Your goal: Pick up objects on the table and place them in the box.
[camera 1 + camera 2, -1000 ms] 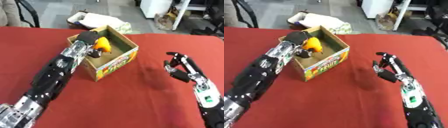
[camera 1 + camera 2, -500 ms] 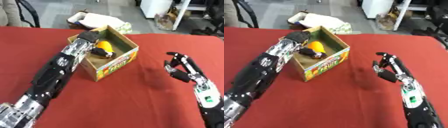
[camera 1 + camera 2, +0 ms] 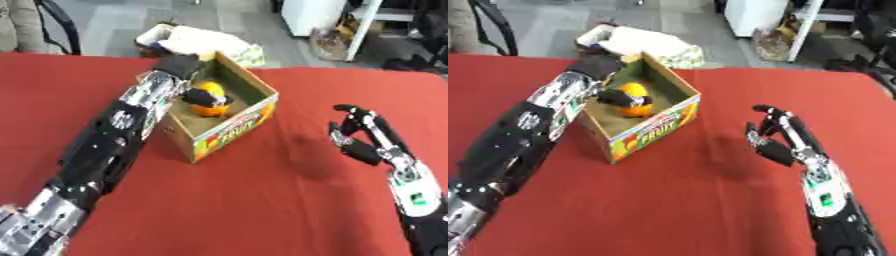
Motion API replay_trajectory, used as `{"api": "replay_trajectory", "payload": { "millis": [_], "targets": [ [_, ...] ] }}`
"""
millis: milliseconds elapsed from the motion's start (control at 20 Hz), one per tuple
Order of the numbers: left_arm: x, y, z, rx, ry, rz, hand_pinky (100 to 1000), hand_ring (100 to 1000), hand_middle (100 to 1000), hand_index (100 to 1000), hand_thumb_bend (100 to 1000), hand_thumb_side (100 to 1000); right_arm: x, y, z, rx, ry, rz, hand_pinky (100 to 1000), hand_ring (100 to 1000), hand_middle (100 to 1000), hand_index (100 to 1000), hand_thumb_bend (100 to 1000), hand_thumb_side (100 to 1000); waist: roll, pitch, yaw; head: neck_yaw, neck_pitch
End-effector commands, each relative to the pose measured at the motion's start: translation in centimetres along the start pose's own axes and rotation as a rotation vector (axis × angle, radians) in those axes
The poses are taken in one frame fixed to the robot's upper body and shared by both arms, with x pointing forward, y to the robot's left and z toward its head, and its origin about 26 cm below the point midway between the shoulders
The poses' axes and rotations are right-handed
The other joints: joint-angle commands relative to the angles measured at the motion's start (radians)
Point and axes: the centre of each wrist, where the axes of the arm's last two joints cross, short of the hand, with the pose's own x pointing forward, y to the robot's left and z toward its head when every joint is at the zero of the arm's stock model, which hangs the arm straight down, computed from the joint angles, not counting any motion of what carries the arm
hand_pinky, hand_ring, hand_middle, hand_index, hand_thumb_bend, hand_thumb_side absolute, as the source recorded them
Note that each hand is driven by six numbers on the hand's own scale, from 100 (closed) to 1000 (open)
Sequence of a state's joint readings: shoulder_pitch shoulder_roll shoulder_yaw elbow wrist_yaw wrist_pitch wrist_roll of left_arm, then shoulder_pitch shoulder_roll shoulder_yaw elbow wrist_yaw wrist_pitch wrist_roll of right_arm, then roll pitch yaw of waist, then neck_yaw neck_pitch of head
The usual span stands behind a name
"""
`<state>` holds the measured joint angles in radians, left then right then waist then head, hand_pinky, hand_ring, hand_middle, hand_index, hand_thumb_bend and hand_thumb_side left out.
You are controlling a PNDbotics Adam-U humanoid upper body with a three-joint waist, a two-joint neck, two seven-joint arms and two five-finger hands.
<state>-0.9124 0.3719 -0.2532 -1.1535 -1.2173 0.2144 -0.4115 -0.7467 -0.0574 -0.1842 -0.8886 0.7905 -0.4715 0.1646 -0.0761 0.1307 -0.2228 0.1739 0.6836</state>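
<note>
One orange fruit (image 3: 210, 99) now lies deeper inside cardboard box (image 3: 229, 131) at 11 o'clock on red desk (image 3: 262, 200). Left robot hand (image 3: 179, 70) over box, fingers curled by fruit, earlier carrying it higher. Right robot hand (image 3: 363, 137) idle at 3 o'clock, fingers half curled. Placement looks nearly done.

Orange fruit (image 3: 210, 99) inside open cardboard box (image 3: 234, 131).
Box stands upright on the red table at 11 o'clock; the fruit rests on its floor.
</note>
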Motion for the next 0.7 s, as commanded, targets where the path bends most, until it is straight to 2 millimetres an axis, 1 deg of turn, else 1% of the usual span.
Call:
{"api": "replay_trajectory", "payload": {
  "millis": [50, 100, 150, 200, 250, 300, 350, 450, 550, 600, 650, 700],
  "targets": [
    [-2.5, 4.3, 2.1, 0.207, -0.001, 0.073, 859, 919, 946, 979, 296, 584, 0.2, -1.7, -0.2, -0.026, -0.014, 0.029, 594, 603, 423, 883, 100, 569, 0.004, -0.020, 0.004, -0.010, -0.006],
    [-3.3, 5.2, 3.0, 0.268, -0.005, 0.106, 840, 900, 931, 971, 239, 511, 0.1, -1.8, -0.1, -0.027, -0.011, 0.031, 594, 604, 423, 883, 100, 569, 0.005, -0.021, 0.008, -0.013, -0.005],
    [-4.0, 6.0, 4.0, 0.321, -0.010, 0.143, 837, 897, 928, 970, 233, 501, 0.0, -1.9, -0.1, -0.028, -0.008, 0.032, 594, 604, 423, 883, 100, 569, 0.005, -0.021, 0.011, -0.015, -0.004],
    [-4.6, 6.6, 5.1, 0.370, -0.017, 0.178, 820, 878, 913, 962, 183, 451, 0.0, -1.9, -0.1, -0.029, -0.006, 0.034, 594, 604, 423, 883, 100, 570, 0.007, -0.022, 0.014, -0.017, -0.004],
    [-5.2, 7.0, 6.1, 0.410, -0.024, 0.210, 811, 868, 905, 960, 161, 443, -0.1, -2.0, 0.0, -0.029, -0.005, 0.035, 594, 604, 423, 883, 100, 570, 0.007, -0.022, 0.016, -0.020, -0.003],
    [-5.7, 7.3, 7.2, 0.443, -0.034, 0.245, 803, 859, 896, 956, 120, 448, -0.2, -2.0, 0.0, -0.030, -0.002, 0.036, 594, 604, 423, 883, 100, 571, 0.008, -0.022, 0.018, -0.023, -0.001],
    [-6.2, 7.4, 8.2, 0.469, -0.043, 0.278, 801, 857, 894, 955, 106, 448, -0.2, -2.1, 0.1, -0.031, 0.000, 0.036, 594, 604, 423, 883, 100, 571, 0.009, -0.022, 0.019, -0.024, 0.000],
    [-7.0, 7.1, 10.2, 0.510, -0.053, 0.345, 782, 832, 872, 947, 100, 465, -0.3, -2.2, 0.2, -0.033, 0.003, 0.038, 594, 604, 423, 883, 100, 570, 0.009, -0.022, 0.023, -0.029, 0.000],
    [-7.5, 6.2, 12.0, 0.544, -0.055, 0.430, 747, 793, 838, 930, 100, 532, -0.4, -2.4, 0.2, -0.038, 0.004, 0.040, 594, 603, 422, 882, 100, 569, 0.011, -0.020, 0.025, -0.032, -0.001],
    [-7.7, 5.5, 12.8, 0.557, -0.056, 0.481, 721, 768, 815, 919, 100, 602, -0.4, -2.5, 0.2, -0.039, 0.006, 0.041, 594, 604, 423, 882, 100, 572, 0.011, -0.019, 0.026, -0.035, -0.001],
    [-7.8, 4.8, 13.5, 0.573, -0.058, 0.538, 719, 766, 813, 918, 100, 603, -0.4, -2.5, 0.2, -0.038, 0.007, 0.041, 594, 603, 423, 882, 100, 572, 0.011, -0.018, 0.027, -0.037, 0.000],
    [-8.0, 4.0, 14.2, 0.589, -0.054, 0.595, 700, 744, 790, 908, 100, 630, -0.5, -2.6, 0.2, -0.039, 0.008, 0.042, 594, 603, 423, 882, 100, 572, 0.011, -0.017, 0.029, -0.039, 0.000]
  ]
}}
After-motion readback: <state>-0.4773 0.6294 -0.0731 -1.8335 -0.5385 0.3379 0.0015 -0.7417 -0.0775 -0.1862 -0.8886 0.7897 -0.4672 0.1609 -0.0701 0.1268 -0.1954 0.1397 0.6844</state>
